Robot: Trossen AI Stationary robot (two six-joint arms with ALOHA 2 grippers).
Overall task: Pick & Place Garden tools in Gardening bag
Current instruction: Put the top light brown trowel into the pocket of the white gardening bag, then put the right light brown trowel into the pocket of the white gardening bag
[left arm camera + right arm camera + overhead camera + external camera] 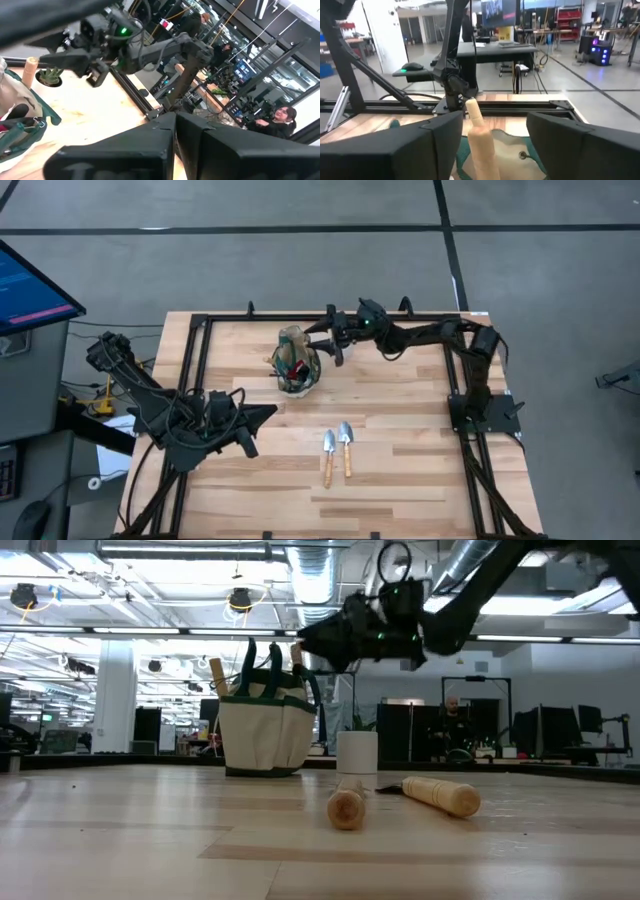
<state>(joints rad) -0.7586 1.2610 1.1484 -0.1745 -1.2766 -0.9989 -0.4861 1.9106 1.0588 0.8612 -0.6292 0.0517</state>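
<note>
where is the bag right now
In the high view the bag stands on the table's far middle, just left of the right pincer, beyond two trowels.

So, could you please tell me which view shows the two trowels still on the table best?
The high view: both trowels lie in full, side by side, near the table's middle. The low view shows only their wooden handles end-on, heads hidden. Neither wrist view shows them.

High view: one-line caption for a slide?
Right gripper, fingers apart, beside gardening bag; two trowels remain on the table.
</note>
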